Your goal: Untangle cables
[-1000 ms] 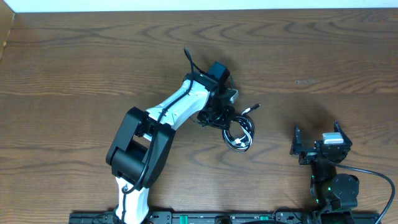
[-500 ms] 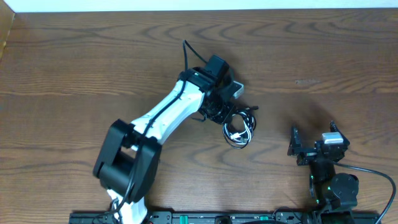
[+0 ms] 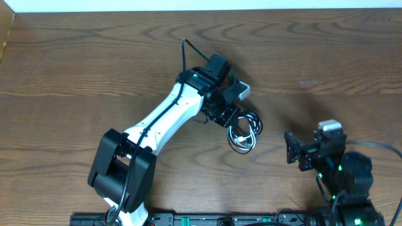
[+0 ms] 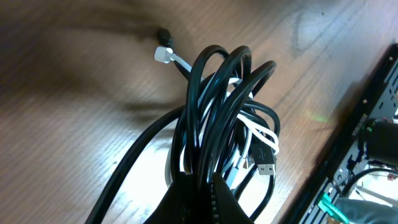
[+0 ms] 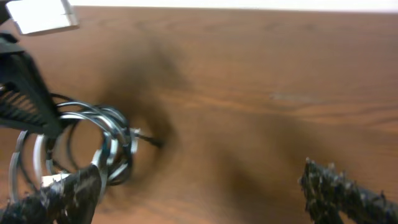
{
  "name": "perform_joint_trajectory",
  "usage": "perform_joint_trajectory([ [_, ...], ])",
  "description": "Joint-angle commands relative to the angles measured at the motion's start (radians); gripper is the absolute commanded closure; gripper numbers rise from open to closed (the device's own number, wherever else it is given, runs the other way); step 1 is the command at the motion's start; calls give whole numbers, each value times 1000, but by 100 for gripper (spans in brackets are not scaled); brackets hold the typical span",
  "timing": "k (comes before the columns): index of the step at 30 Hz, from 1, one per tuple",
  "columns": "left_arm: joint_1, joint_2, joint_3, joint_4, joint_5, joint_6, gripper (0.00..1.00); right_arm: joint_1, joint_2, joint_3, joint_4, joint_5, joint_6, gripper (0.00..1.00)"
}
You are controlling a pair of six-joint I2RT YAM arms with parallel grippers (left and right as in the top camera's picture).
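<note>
The cables (image 3: 244,133) are a tangled coil of thin black and white cords near the table's middle. My left gripper (image 3: 225,113) is shut on the black loops at the coil's upper left. In the left wrist view the loops (image 4: 221,118) rise from between the fingers (image 4: 200,199), with a white plug (image 4: 163,55) and a metal USB plug (image 4: 266,168) showing. My right gripper (image 3: 290,155) is open and empty, to the right of the coil. In the blurred right wrist view the coil (image 5: 93,149) lies beyond its left finger, and the open jaws (image 5: 199,193) frame bare wood.
The wooden table (image 3: 326,69) stretches around both arms. A black rail (image 3: 207,220) runs along the front edge. The left arm's own thick black cable (image 3: 186,53) sticks up behind its wrist.
The right arm has turned left toward the coil and advanced a little. The left arm has shifted, its base link swinging left, and the coil, still held, has been lifted.
</note>
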Motion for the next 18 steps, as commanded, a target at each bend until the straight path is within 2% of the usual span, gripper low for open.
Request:
perform_joint_trajectory([
  [1,-31,-28,0,-5,42,24,93,-4,122,82,-50,-117,-6,1],
  [5,-49,-28,0,-5,42,23,93,-4,277,162,-88,-233,-49,1],
  [8,-51,-28,0,-4,42,-18,93,-4,358,198,-86,-250,-47,1],
  [12,-52,-28,0,-5,57,-94,93,-4,414,201,-68,-266,35,1],
  [16,-52,-28,0,-4,180,-94,92,-4,433,201,-60,-295,102,2],
  [17,-52,-28,0,-3,200,-94,93,-4,436,201,-61,-295,102,9],
  [18,-52,-28,0,-1,220,-94,93,-4,437,201,-61,-295,102,21],
])
